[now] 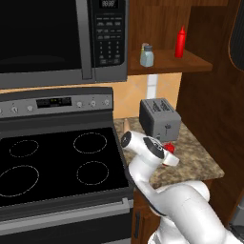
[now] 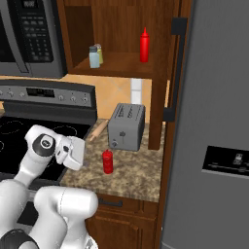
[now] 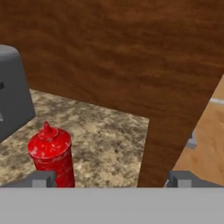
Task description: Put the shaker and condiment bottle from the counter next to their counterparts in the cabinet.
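On the desk [image 2: 136, 177], near its front edge and in front of the toaster [image 2: 126, 126], the bottle [image 2: 107, 161] stands upright, nozzle up, long axis vertical. It sits apart from the toaster, bare granite all round it.

Gripper [image 3: 111, 179]: jaws spread wide, nothing between them, nothing held. In the hand view the two tips rise at the bottom edge, and the bottle [image 3: 51, 153] stands ahead and off toward the left-hand tip, not centred in the gap. The right-hand tip points at the dark wood panel at the desk's right end. In the right base view the hand hangs over the front left corner of the desk, level with the bottle and just to its left, aimed across the desk toward it.

Shaker [image 2: 94, 57]: on the cabinet shelf [image 2: 126, 65], left part, just beside the yellowish shaker [image 2: 99, 52], which is half hidden behind it. Slim bottle [image 2: 144, 45] stands well apart from them, toward the shelf's right.

Judgement: shaker half looks done; the bottle is the step in hand. The coming move turns on that offset. The hand must shift sideways to centre the upright bottle between the jaws, then advance for a side grasp on the body. Toaster close behind leaves little room for overshoot.
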